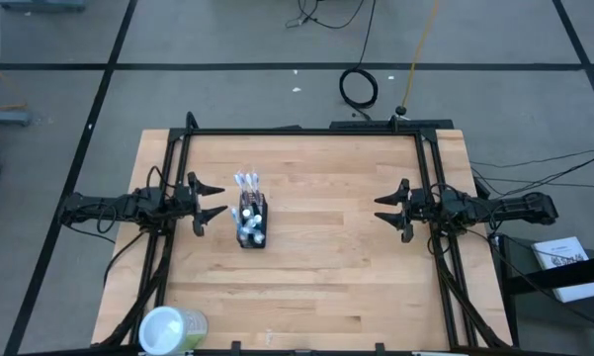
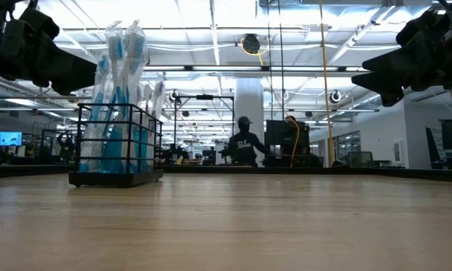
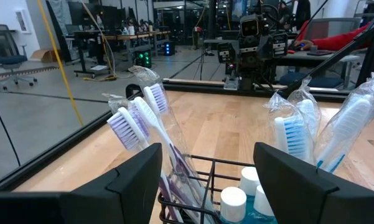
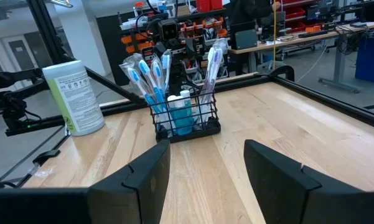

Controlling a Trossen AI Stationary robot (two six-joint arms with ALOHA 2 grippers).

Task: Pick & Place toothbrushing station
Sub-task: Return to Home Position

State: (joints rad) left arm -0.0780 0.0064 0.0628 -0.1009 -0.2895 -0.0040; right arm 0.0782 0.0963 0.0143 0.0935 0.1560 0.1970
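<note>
Standing upright on the counter, the black mesh holder with its toothbrushes is sitting just in front of the left end effector, which is hanging spread apart and empty; the right end effector is waiting well apart from the holder, also spread apart

Mesh holder: black wire grid. Blue-and-white toothbrushes, clear wrappers. Lilac-bristled toothbrushes, white handles. Tubes: blue, white caps. Round container: pale green, dark print. Table: light wood grain, black frame.
</note>
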